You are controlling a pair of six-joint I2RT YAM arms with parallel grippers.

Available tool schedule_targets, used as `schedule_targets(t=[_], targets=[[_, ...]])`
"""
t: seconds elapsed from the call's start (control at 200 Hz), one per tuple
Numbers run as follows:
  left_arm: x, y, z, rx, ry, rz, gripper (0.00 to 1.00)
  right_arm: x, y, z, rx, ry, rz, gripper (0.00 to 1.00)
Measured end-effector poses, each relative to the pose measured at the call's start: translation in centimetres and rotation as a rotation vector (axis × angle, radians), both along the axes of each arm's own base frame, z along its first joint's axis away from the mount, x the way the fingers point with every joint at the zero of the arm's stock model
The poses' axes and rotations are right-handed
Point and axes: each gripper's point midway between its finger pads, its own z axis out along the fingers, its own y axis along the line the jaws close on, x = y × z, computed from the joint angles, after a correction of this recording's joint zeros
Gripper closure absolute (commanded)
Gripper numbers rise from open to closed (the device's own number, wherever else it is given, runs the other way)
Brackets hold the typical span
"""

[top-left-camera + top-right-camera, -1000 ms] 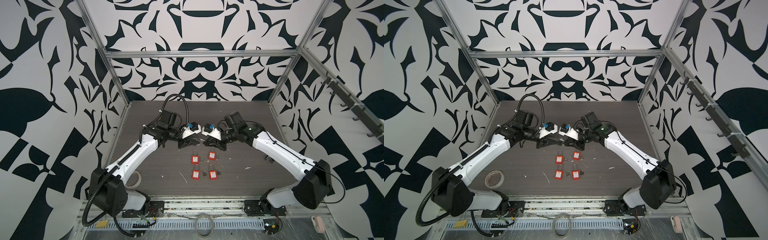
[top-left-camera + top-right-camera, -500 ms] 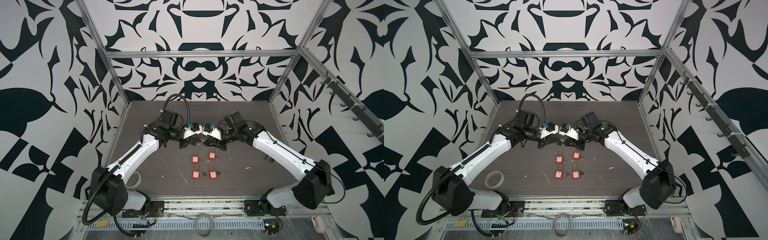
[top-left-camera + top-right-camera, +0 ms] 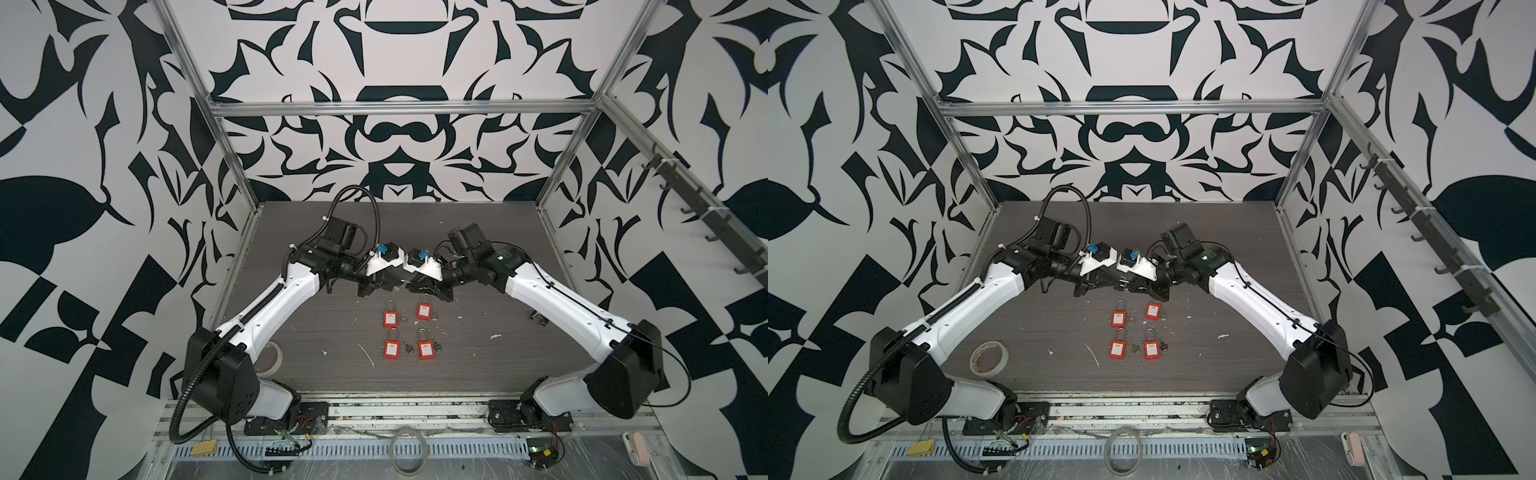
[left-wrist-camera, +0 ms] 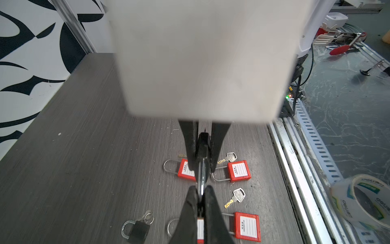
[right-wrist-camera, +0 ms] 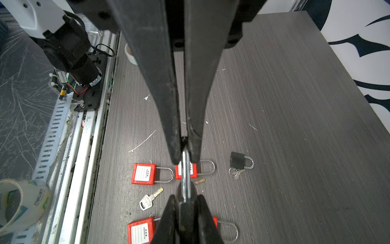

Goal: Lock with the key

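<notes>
Both grippers meet tip to tip above the middle of the table in both top views. My right gripper [image 5: 185, 199] [image 3: 411, 286] is shut on the body of a small black padlock [image 5: 185, 209] [image 4: 203, 142]. The padlock's silver shackle [image 5: 185, 169] [image 4: 202, 177] points at my left gripper [image 4: 200, 191] [image 3: 400, 285], which is shut on it. No key shows in either gripper. A loose silver key [image 4: 235, 197] [image 5: 148, 200] lies on the table below, between red padlocks.
Several red padlocks [image 3: 389, 318] [image 3: 1152, 311] lie under the grippers with keys beside them. A second black padlock with a key ring [image 4: 136, 230] [image 5: 239, 161] rests on the dark table [image 3: 498, 249]. A tape roll [image 3: 989, 356] sits front left.
My left gripper has moved right toward the right gripper and has closed its fingers on the shackle. The right arm has held still with the padlock.
</notes>
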Motion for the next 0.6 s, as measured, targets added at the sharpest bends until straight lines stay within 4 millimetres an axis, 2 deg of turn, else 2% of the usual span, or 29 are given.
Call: schedule_targets(t=[0.6], targets=[[-0.2, -1.5, -0.7, -0.001, 0.007, 0.01, 1.0, -0.3, -0.2, -0.5, 0.009, 0.066, -0.035, 1.0]])
